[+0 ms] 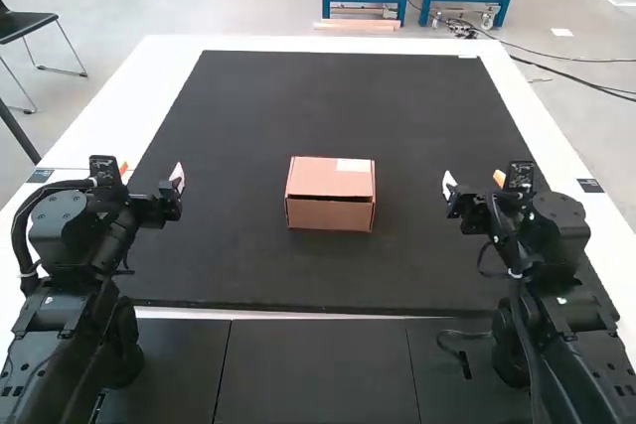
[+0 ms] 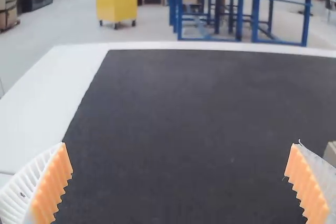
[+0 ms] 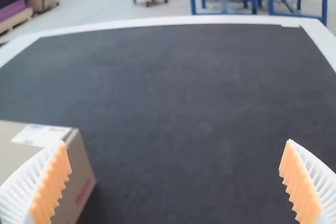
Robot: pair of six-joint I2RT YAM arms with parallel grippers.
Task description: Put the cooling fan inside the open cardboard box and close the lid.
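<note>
A brown cardboard box (image 1: 330, 193) stands in the middle of the black mat (image 1: 338, 96). Its lid lies flat and shut, with a white label on top. My left gripper (image 1: 149, 176) hovers at the mat's left edge, open, with nothing between its fingers. My right gripper (image 1: 473, 184) hovers at the mat's right side, open and empty too. In the right wrist view the box (image 3: 31, 150) sits behind one orange-padded finger (image 3: 50, 182) of the right gripper (image 3: 174, 148). In the left wrist view the left gripper (image 2: 177, 148) faces bare mat, and a corner of the box (image 2: 331, 153) peeks past one finger.
The black mat covers most of the white table (image 1: 119, 106). Its white border runs along the left, right and far sides. Wide bare mat surrounds the box on all sides.
</note>
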